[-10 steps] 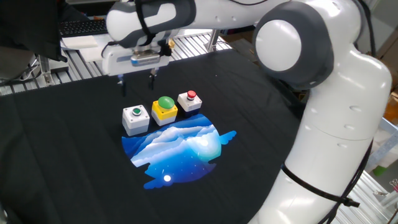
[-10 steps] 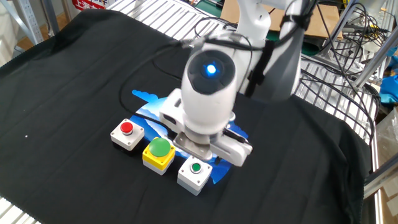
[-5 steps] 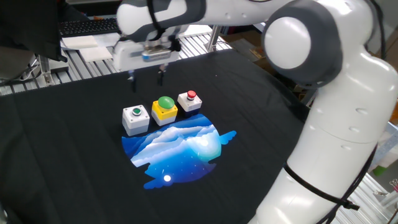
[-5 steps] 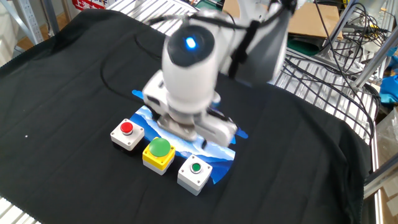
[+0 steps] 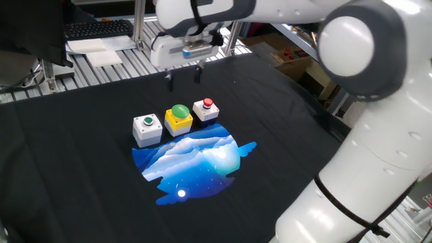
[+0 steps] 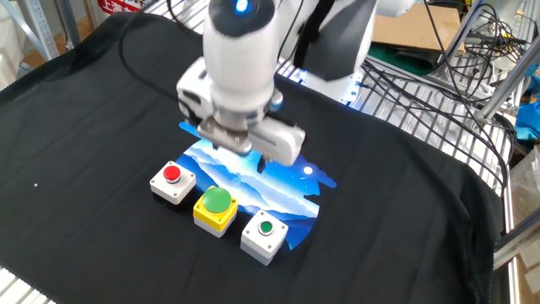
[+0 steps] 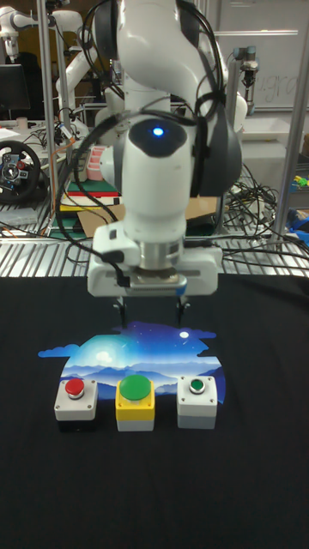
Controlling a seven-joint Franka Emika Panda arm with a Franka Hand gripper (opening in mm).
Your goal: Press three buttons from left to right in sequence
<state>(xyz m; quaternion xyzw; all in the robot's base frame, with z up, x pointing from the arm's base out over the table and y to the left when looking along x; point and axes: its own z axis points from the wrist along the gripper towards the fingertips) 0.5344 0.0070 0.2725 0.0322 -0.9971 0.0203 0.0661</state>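
Observation:
Three buttons stand in a row on the black cloth: a grey-white box with a small green button (image 5: 147, 128) (image 6: 266, 234) (image 7: 196, 399), a yellow box with a big green dome (image 5: 179, 116) (image 6: 215, 209) (image 7: 136, 401), and a white box with a red button (image 5: 206, 109) (image 6: 172, 181) (image 7: 75, 401). My gripper (image 5: 183, 79) (image 6: 240, 156) (image 7: 151, 313) hangs above the cloth behind the row, roughly behind the yellow box and clear of every box. Its fingers are open, with a wide gap and nothing between them.
A blue mountain print (image 5: 196, 158) (image 7: 137, 352) lies on the black cloth (image 5: 81, 169) beside the boxes. The cloth covers a slatted metal table (image 6: 211, 17). A keyboard (image 5: 94, 28) and papers sit beyond the far edge, and cables (image 6: 447, 76) hang at one side.
The gripper has lifted and moved from over the grey-white box toward the right in one fixed view, farther from the row. The boxes have not moved.

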